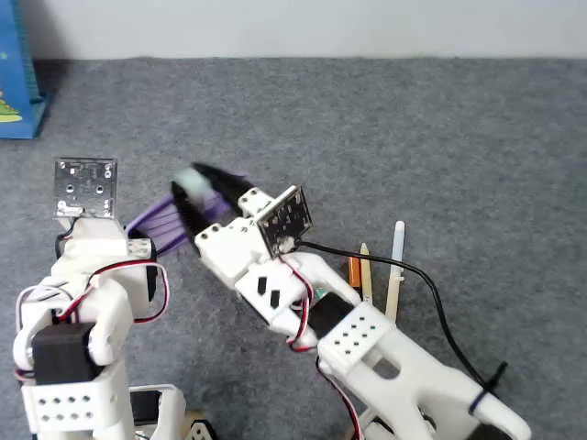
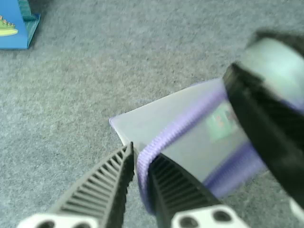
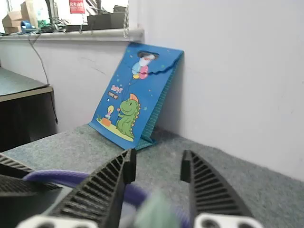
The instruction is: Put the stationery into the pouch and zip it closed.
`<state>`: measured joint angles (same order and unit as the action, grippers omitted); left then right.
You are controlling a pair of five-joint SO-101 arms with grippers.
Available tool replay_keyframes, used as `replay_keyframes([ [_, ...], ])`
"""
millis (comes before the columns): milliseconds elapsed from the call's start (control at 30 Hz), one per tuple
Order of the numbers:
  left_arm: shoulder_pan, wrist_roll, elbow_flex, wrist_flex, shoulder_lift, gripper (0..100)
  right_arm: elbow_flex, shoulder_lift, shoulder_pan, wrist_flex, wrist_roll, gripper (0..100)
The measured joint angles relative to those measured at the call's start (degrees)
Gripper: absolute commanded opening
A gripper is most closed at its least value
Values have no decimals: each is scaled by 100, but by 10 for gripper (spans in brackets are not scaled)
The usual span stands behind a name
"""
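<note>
Here's the pouch, purple and part clear, held up above the grey table between the two arms, one end hidden under the right arm. It looks soft and light, thin plastic with a woven zip band, and I'd judge it will buckle or slide if pushed rather than pinned. The band is the place to take it, since it's the one firm, ridged line on the pouch. That's just what the left gripper has. Its jaws are clenched almost together on the purple band near the pouch's corner, ribbed pads either side, with nothing else in the bite.

Over to the right gripper, hanging above the pouch. Its jaws stand a fair way apart, and between them sits a pale green piece (an eraser, maybe; too blurred to say). The jaws are opening, so I read it as loose, not grasped. It's small, light and likely a bit rubbery, so it shouldn't slip. Whether the pouch's mouth is open under it, I can't tell.

The rest of the stationery lies well apart from the pouch, beside the right arm. There's a white pen, a pencil-like stick and a short orange piece, side by side on the table. They're thin, hard and apt to roll, so take each at mid-length.
</note>
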<state>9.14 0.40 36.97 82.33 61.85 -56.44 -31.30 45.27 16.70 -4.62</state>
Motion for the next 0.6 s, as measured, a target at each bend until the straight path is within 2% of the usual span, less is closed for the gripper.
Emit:
replay_keyframes([
  [300,9,-9,0,9,0,13,-53,-897,-123,-1336,53,180],
  [433,26,-9,0,9,9,13,-26,-1495,-167,-2418,70,180],
  [600,18,-9,0,9,9,13,818,-1644,-633,-4422,-141,179],
])
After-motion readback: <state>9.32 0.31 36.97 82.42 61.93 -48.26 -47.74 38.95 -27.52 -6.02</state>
